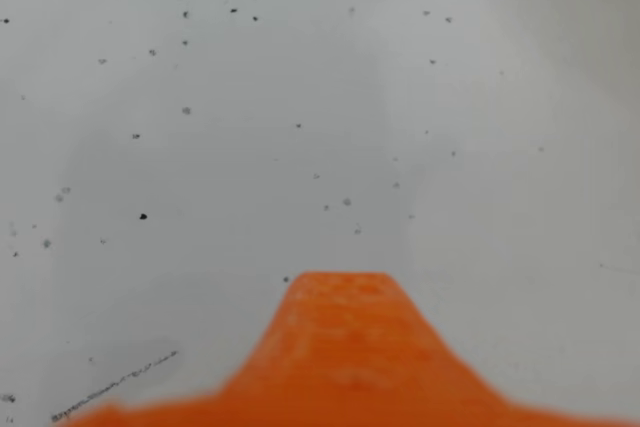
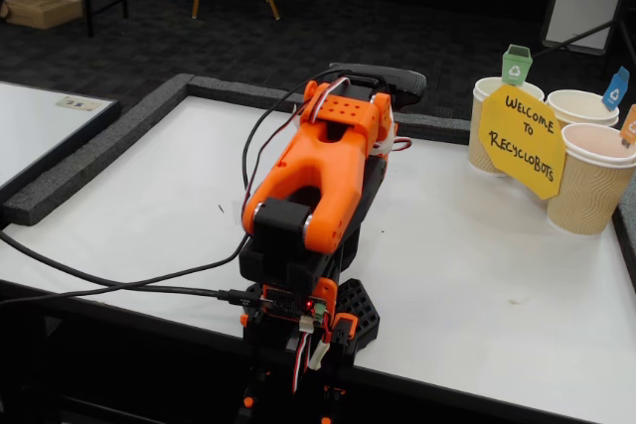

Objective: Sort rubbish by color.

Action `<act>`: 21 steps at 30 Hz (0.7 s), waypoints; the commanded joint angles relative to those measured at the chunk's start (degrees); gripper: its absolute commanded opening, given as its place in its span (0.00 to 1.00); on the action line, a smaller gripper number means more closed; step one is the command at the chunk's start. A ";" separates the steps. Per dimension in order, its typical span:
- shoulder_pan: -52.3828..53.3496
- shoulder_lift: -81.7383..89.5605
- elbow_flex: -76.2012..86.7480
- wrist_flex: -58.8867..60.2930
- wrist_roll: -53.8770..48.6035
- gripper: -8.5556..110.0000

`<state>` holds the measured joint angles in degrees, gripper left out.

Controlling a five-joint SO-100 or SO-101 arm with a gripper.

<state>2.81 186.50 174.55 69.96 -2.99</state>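
At the lower centre of the fixed view, the orange arm (image 2: 318, 171) sits folded on its black base at the near edge of the white bench (image 2: 477, 275). Its upper segments slope up toward the centre of the frame, and black cables run off to the left edge. The tool itself is partly hidden behind the folded arm in this view.

Wrist view: a blurred orange tool finger (image 1: 345, 347) rises from the bottom edge, tapering to a flat tip at lower centre. Only this one finger shows, so I cannot tell whether the tool is open or closed; nothing shows held against it. Above it lies bare white bench surface with scattered dark specks and a faint line of print at lower left.

Upper right of the fixed view: three beige ribbed paper cups (image 2: 586, 181) stand close together on the bench, each with a small coloured tag at its rim, green (image 2: 516, 64), blue (image 2: 616, 88) and orange at the right edge. A yellow sign (image 2: 522, 141) reading "Welcome to Recyclobots" leans in front of the cups.

Rubbish: no wad of any colour shows in either view, so its place cannot be told.

Grey foam edging (image 2: 99, 151) borders the bench at left and rear.
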 commanded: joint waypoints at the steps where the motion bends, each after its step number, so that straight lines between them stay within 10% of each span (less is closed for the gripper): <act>1: 0.62 1.93 -1.76 0.09 1.23 0.07; 21: -0.18 1.85 -1.76 -0.09 1.14 0.07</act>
<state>2.81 186.50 174.55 69.96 -2.99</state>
